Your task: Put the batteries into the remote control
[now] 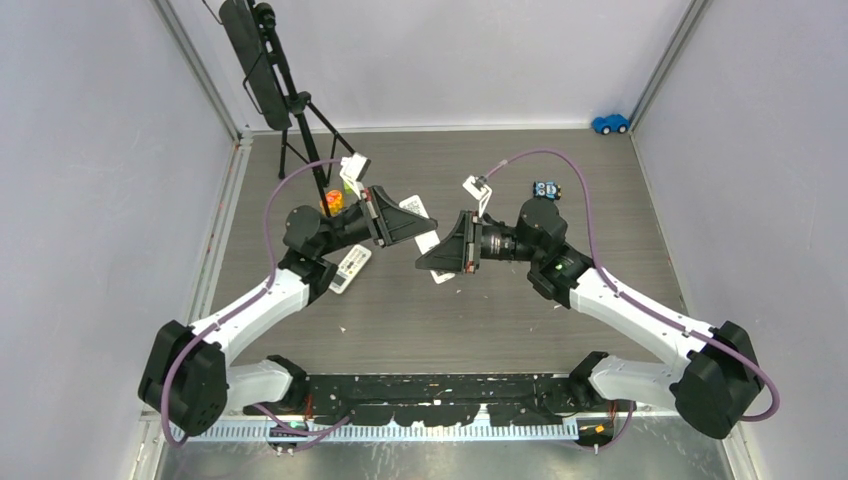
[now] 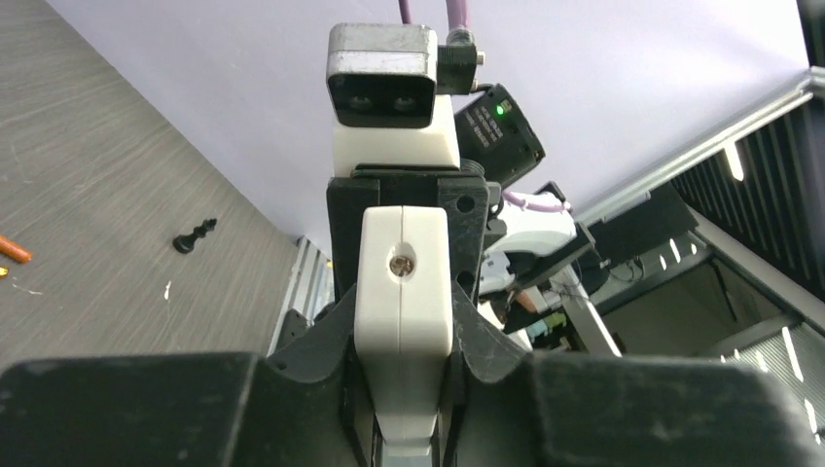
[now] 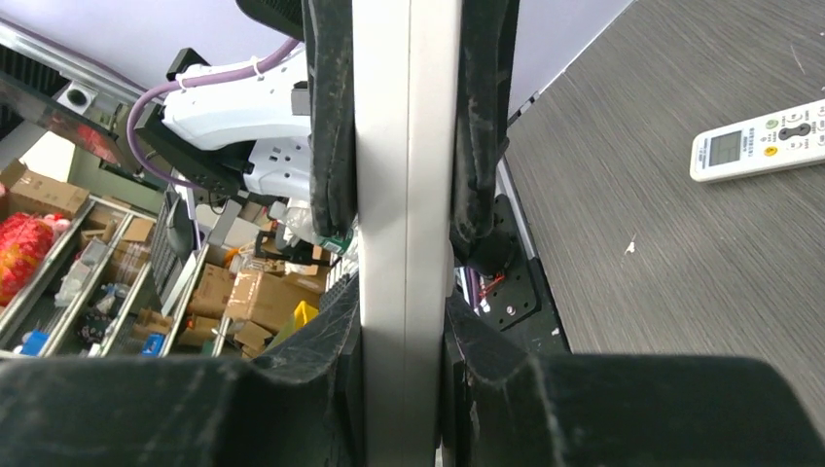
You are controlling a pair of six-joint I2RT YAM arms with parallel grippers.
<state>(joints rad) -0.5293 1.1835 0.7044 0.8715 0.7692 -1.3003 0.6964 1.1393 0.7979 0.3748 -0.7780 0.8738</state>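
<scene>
Both grippers hold one white remote (image 1: 428, 241) in the air over the middle of the table, one from each side. My left gripper (image 1: 413, 227) is shut on it; the left wrist view shows its end with a screw (image 2: 403, 292) between my left gripper's (image 2: 404, 389) jaws. My right gripper (image 1: 442, 256) is shut on it too; its edge (image 3: 404, 195) runs up between my right gripper's (image 3: 404, 370) jaws. A slim orange battery (image 2: 12, 249) lies on the table under the right arm. Small orange pieces (image 1: 333, 203) show behind the left arm.
A second white remote (image 1: 350, 268) (image 3: 759, 146) lies on the table under the left arm. A black chess piece (image 2: 193, 235) lies on the table. A black tripod (image 1: 290, 100) stands at the back left. A small toy (image 1: 545, 190) and a blue toy car (image 1: 610, 123) sit at the back right.
</scene>
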